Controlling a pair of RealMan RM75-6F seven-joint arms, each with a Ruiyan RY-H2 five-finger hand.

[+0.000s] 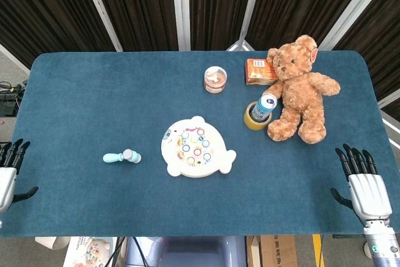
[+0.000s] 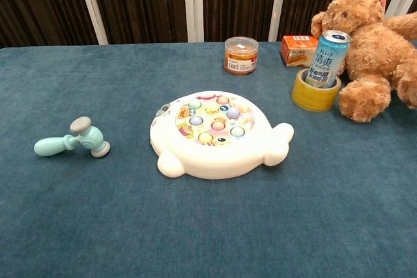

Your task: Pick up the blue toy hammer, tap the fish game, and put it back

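Note:
The light blue toy hammer [image 1: 122,156] [image 2: 73,140] lies flat on the blue table, left of the white fish game [image 1: 196,147] [image 2: 217,133], with its grey-faced head toward the game. My left hand [image 1: 7,173] hovers at the table's left front corner, fingers apart, holding nothing. At the right front edge my right hand [image 1: 362,181] is also spread and empty. Both hands are far from the hammer and appear only in the head view.
A brown teddy bear [image 1: 301,88] sits at the back right. Beside it a blue can [image 1: 264,107] stands inside a yellow tape roll [image 1: 254,120]. A clear-lidded jar [image 1: 215,79] and an orange box [image 1: 260,71] stand further back. Dark curtains hang behind the table.

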